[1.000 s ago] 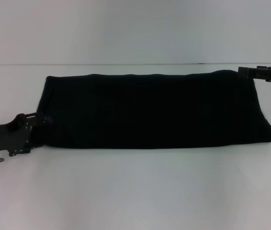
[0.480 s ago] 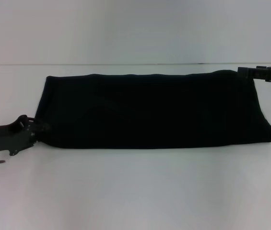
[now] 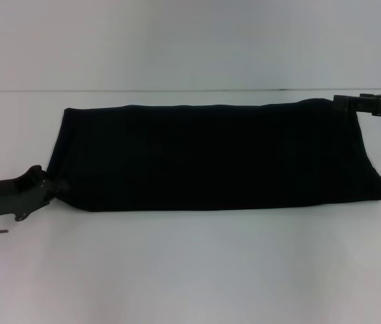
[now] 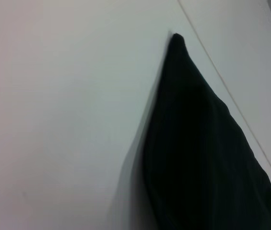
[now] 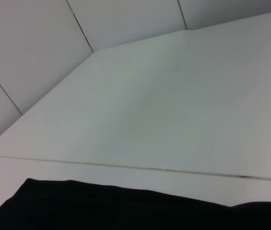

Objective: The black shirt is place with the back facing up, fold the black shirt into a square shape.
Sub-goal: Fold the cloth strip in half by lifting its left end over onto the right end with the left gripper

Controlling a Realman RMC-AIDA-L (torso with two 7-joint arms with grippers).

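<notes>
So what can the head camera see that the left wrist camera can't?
Only the head view shows the whole black shirt as a long folded band, with the left gripper at its near left corner and the right gripper at its far right corner. Only the left wrist view gives a low, close look along one edge of the shirt, narrowing to a pointed corner, with a thin seam line running across the surface beyond it. Both show the shirt lying on the white table. The left wrist view shows no gripper at all.
</notes>
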